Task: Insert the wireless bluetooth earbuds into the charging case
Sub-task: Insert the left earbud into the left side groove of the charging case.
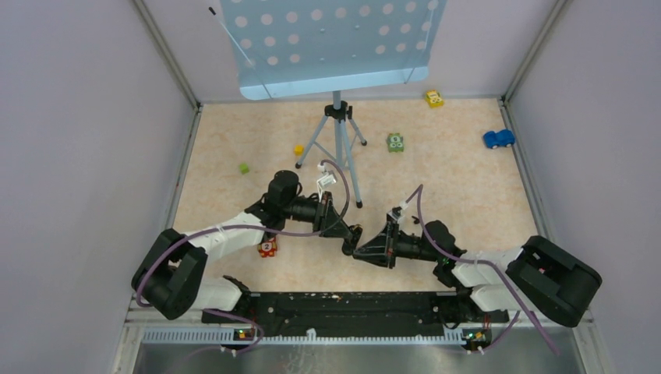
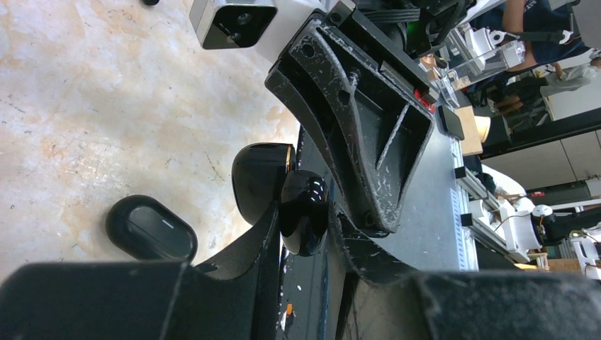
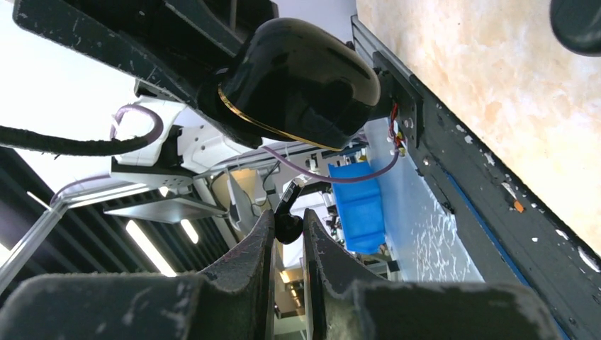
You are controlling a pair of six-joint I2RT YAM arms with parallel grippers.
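Black left claw [image 2: 306, 227] is clamped on the glossy charging case [image 2: 305, 198], held above the middle of the counter's [image 1: 468, 187] near edge. Your right claw [image 3: 288, 219] pinches one earbud [image 3: 287, 227] close beside that case. You will see a matte oval pod [image 2: 151, 230] lying on the counter nearby.

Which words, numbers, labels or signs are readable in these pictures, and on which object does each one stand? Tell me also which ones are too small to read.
"2": on the white top face of the orange block.
Green block: marks on its top, too small to read.
Yellow toy car: too small to tell if it carries any text.
Charging case: glossy black with a gold line, no lettering visible.
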